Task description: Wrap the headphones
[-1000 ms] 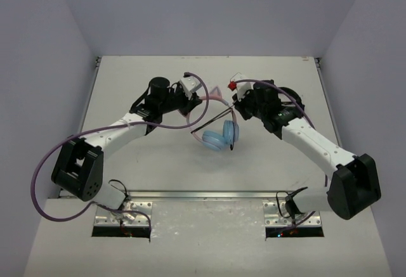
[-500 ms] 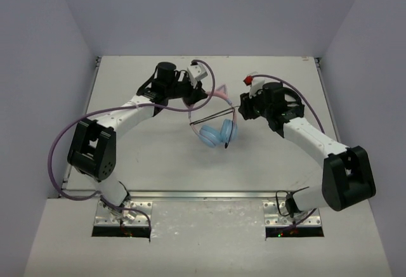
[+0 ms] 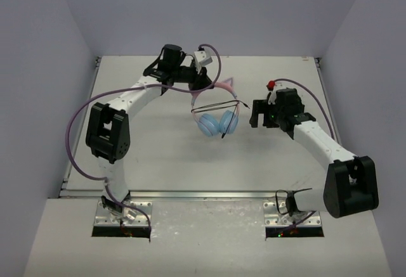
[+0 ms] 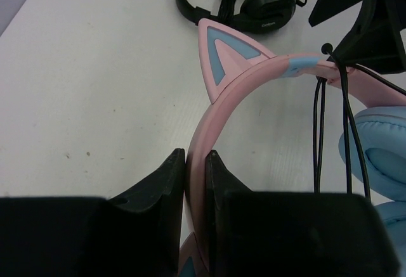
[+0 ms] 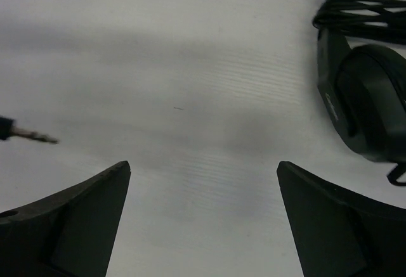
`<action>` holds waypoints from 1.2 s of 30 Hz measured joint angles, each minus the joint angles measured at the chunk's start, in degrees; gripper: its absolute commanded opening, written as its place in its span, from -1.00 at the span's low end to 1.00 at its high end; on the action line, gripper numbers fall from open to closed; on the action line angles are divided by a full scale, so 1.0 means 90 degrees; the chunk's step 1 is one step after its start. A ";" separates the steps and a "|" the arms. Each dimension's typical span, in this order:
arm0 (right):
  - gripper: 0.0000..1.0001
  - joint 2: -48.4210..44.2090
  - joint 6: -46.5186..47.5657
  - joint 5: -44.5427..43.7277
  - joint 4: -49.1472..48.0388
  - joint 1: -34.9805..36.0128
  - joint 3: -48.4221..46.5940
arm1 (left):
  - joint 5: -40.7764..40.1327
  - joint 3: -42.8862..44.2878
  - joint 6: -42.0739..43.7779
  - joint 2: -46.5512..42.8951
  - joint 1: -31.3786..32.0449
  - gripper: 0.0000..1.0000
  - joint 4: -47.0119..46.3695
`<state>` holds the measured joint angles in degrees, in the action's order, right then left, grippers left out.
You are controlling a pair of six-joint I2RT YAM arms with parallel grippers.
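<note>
Headphones (image 3: 219, 123): smooth curved pink band, triangular ear, thin cable (image 4: 319, 131).

Black headphones (image 4: 236, 1) are lying on the white bench (image 3: 158, 156), toward its far right part. In the left wrist view the headband is curving to the left and the earcups are sitting together, one bearing small printed lettering, too small to read. Their black cable (image 5: 361, 18) is lying bunched in loops, touching the headset. Pale grey walls (image 3: 209, 11) are enclosing the bench on three sides. A metal rail (image 3: 203, 194) is running along the near edge.
</note>
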<state>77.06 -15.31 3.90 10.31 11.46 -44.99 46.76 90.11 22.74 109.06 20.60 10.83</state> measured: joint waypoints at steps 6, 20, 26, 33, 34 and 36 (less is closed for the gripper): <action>0.98 -0.0624 -0.0488 -0.0243 0.1248 -0.0306 -0.0124 | 0.0267 0.0384 0.0211 0.0432 -0.0134 -0.99 0.0328; 0.98 -0.3633 -0.0850 0.0704 0.2409 -0.0294 -0.0155 | 0.0287 0.2807 0.1282 0.3123 -0.0134 -0.99 0.1906; 0.98 -0.4175 -0.1100 0.1571 0.2414 -0.0294 0.0379 | 0.0214 0.3864 0.1418 0.4087 -0.0134 -0.99 0.2178; 0.98 -0.4422 -0.1314 0.2480 0.2358 -0.0294 0.0775 | -0.0311 0.4792 0.1472 0.4906 -0.0063 -0.99 0.1909; 0.98 -0.4439 -0.1314 0.2535 0.2339 -0.0294 0.0775 | -0.0359 0.4874 0.1489 0.4957 -0.0044 -0.99 0.1882; 0.98 -0.4473 -0.1311 0.2652 0.2285 -0.0294 0.0775 | -0.0442 0.5066 0.1576 0.5083 0.0007 -0.99 0.1710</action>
<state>36.80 -27.11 27.77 30.87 8.82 -38.02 42.78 135.70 36.93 154.80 20.67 26.22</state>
